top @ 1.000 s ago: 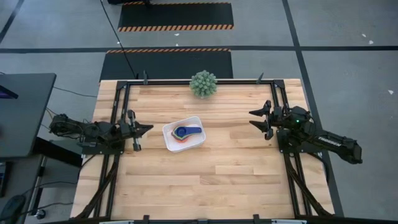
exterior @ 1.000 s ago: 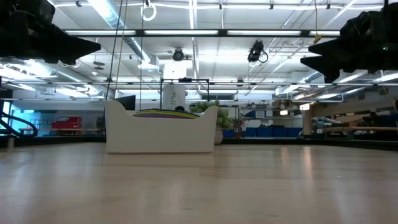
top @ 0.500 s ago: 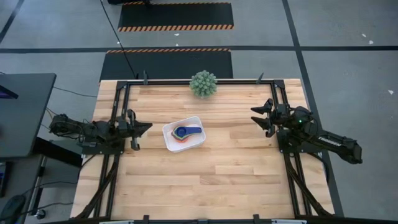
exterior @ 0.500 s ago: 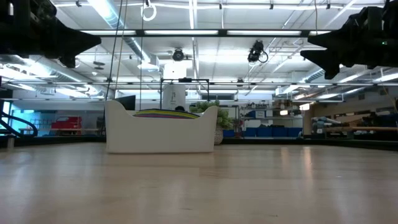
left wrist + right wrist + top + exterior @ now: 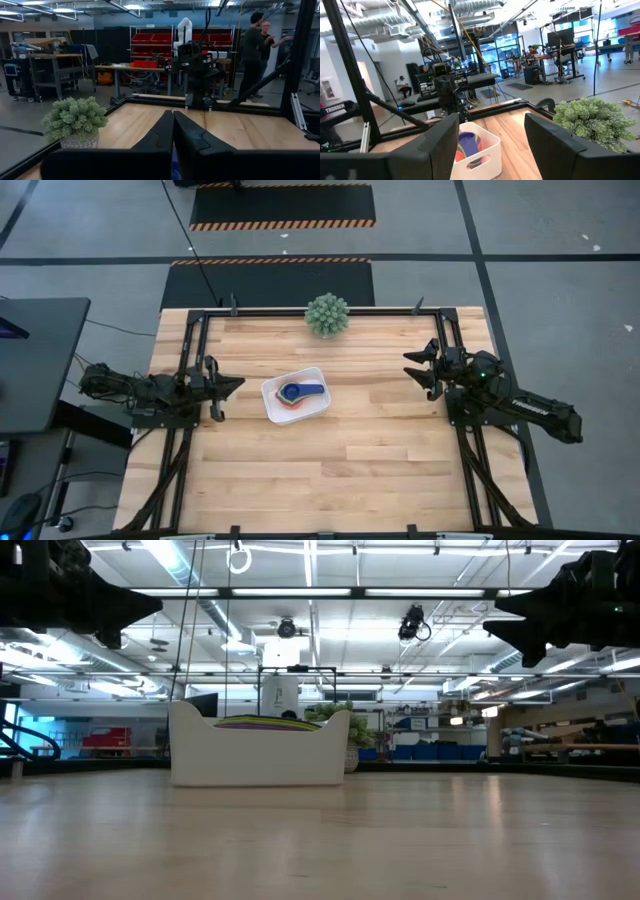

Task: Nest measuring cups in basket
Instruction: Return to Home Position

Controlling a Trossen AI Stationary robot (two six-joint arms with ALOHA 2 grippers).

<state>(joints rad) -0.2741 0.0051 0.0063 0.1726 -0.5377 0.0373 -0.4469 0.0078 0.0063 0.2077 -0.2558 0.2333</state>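
Measuring cups (image 5: pixel 296 393): small round plastic scoops, smooth and glossy, nested into one stack inside the basket (image 5: pixel 268 394). A dark blue bowl sits on top with a dark blue flat handle sticking out; an orange rim shows beneath. From table height only thin coloured rims (image 5: pixel 256 723) rise above the basket wall (image 5: pixel 258 755).

The basket is white, shallow and rectangular with rounded corners. It sits slightly skewed on the table (image 5: pixel 380 450), left of centre. The table is pale butcher-block wood with visible plank seams, edged by a black metal frame.

The left gripper (image 5: pixel 238 384) is raised just left of the basket and apart from it, with its arm folded low over the table's left edge. The jaws are pressed together with nothing between them; in the left wrist view the two dark fingers (image 5: pixel 165 132) meet in a single wedge.

The right gripper (image 5: pixel 408 368) is well apart from the basket, near the right rail, pointing inward across the table. Its arm is folded back over the right edge. The jaws are spread wide and empty; its own camera shows clear space between the fingers (image 5: pixel 445 140), with the basket (image 5: pixel 487 150) and the cups (image 5: pixel 468 144) seen through it.

A spiky green ball plant (image 5: pixel 327 315) stands in a small pot at the far edge, well behind the basket. Nothing lies between either gripper and the basket.

People (image 5: pixel 254 45) stand in the workshop beyond the table.
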